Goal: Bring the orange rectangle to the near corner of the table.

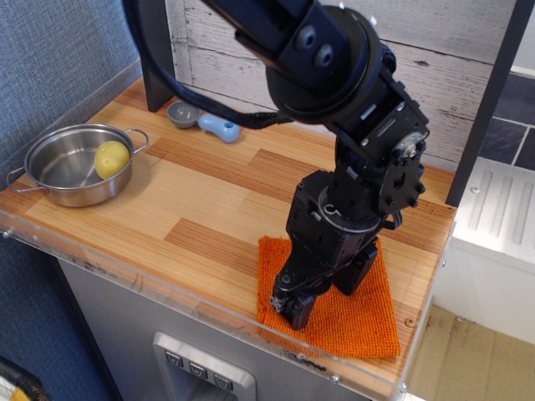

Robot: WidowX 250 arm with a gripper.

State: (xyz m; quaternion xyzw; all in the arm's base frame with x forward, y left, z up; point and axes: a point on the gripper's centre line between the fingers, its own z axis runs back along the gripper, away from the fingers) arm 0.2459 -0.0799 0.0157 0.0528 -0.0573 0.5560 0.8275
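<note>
Single overhead-oblique view of the work surface. The orange cloth (347, 309) lies flat at the near right corner of the table (209, 209), its near edge just beside the clear rim and its right edge close to the right edge of the tabletop. The claw (290, 305) stands on the cloth's near left part, pointing steeply down, tips at or on the fabric; the arm's bulk hides the fingers' gap, so whether they are apart, together or pinching the weave cannot be told. The cloth extends mainly rightward and toward the back from the claw, its sides running slightly skewed to the table's edges. Judged from this layout, the cloth already occupies the target corner, so any remaining move is a small nudge or a lift straight off. A steel pot (73, 165) holding a yellow fruit (112, 159) sits at the left edge; a blue-handled scoop (205, 121) lies near the back edge.
</note>
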